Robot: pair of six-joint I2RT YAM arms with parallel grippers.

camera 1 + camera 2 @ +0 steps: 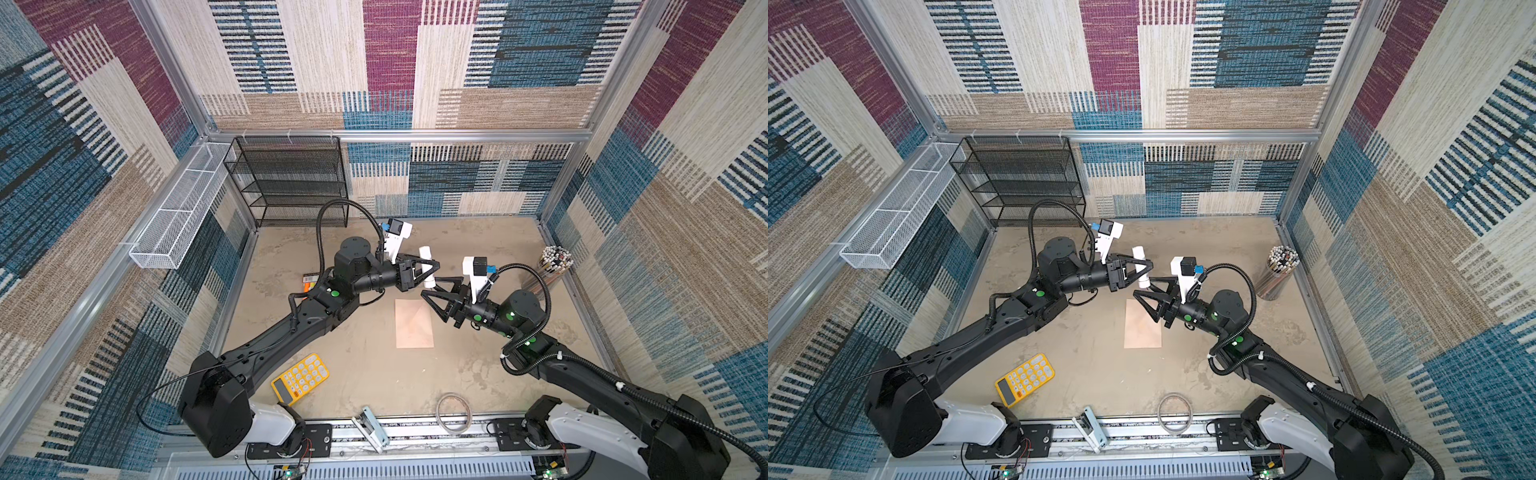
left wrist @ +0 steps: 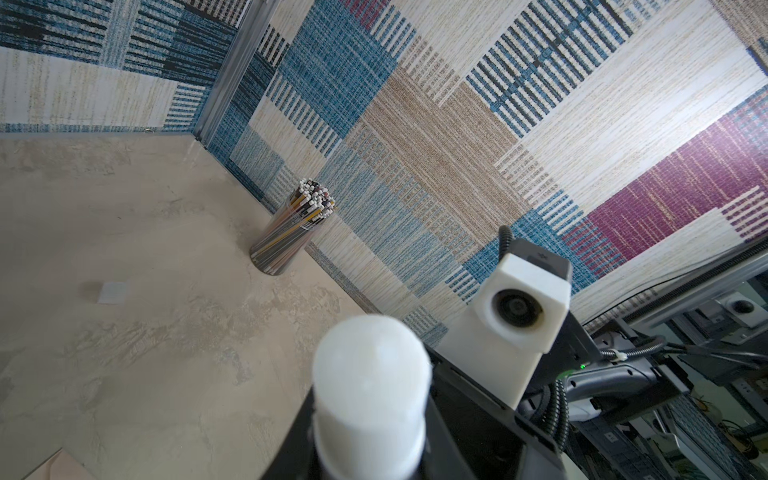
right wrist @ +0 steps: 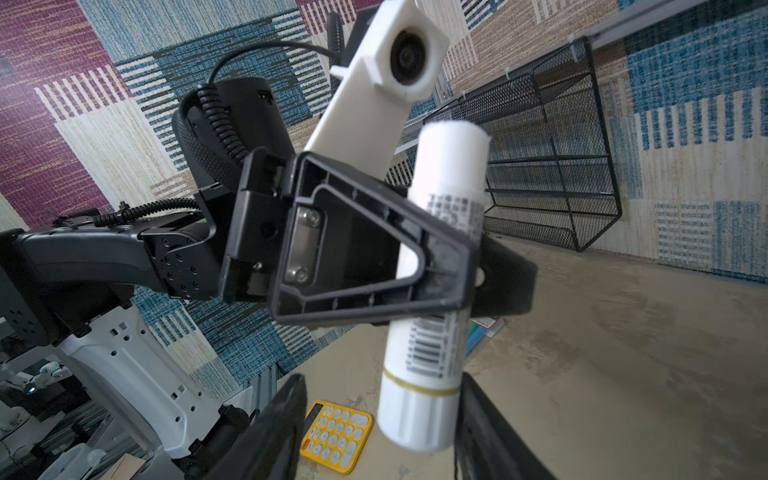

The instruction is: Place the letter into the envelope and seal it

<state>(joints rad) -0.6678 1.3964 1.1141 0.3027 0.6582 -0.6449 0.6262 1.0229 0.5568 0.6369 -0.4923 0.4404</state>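
Envelope lies flat on the table, just below the right tool.

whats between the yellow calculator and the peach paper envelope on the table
Nothing: bare beige tabletop between yellow calculator and peach paper envelope, in both top views.

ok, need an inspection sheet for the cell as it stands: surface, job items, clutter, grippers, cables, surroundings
Surface: mottled beige table, stained look.
Job's things: envelope flat mid-table; letter, nothing seen.
Clutter: yellow calculator, pencil cup, wire ring and stapler-like tool at the front rail, coloured box behind the left arm.
Grippers: left gripper clamps a white glue stick in the air; right gripper open, jaws either side of its lower cap.
Cables: corrugated conduit loops at both wrists, above the table.
Surroundings: black mesh shelf, white mesh basket, patterned walls.
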